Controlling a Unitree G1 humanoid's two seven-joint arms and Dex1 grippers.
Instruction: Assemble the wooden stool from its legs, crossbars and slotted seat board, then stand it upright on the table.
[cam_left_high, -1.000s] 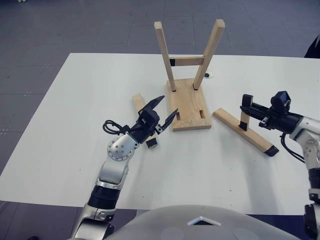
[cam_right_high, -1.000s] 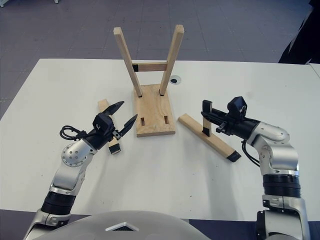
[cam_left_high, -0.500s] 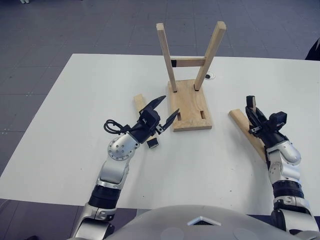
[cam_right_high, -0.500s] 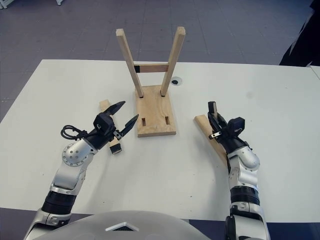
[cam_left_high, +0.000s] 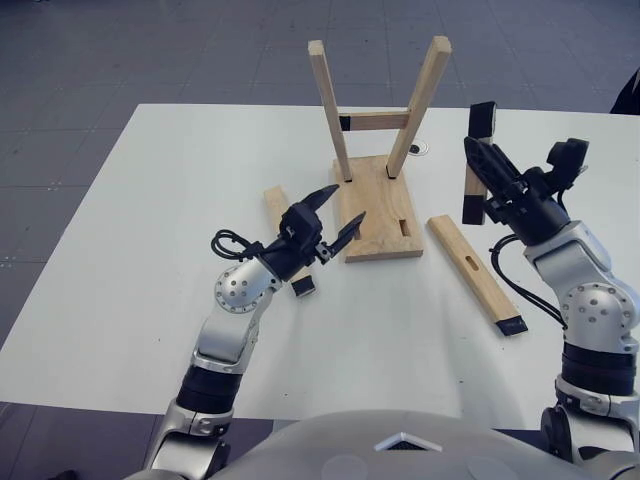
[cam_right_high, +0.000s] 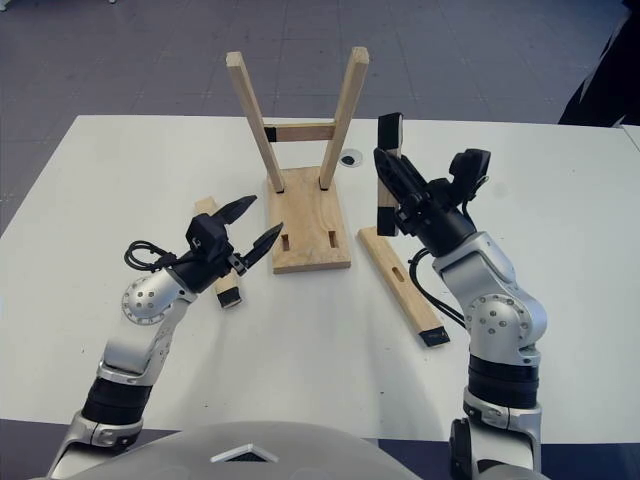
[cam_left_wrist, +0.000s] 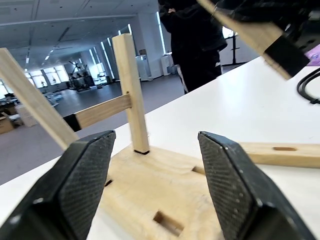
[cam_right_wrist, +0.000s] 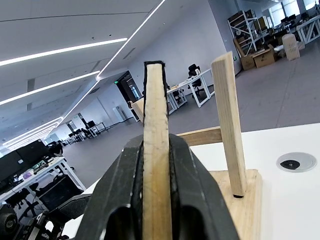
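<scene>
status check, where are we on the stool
Left gripper open beside seat board. Right gripper shut on crossbar, off the table. Two legs slotted, loose leg on table.

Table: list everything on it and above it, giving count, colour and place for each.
Table: 1, white, under everything.
Seat board: 1, light wood, flat at mid-table, near slots empty.
Upright legs: 2, light wood, standing in the board's far slots.
Crossbar: 1, light wood with a black end, joining the upright legs.
Loose leg: 1, light wood with a black tip, flat to the right of the board.
Second loose leg: 1, light wood with a black tip, flat to the left of the board.
Short bar: 1, light wood with black ends, held upright above the table.
Cable hole: 1, dark, far side.
Left hand: open, at the board's left edge.
Right hand: shut on the short bar.
</scene>
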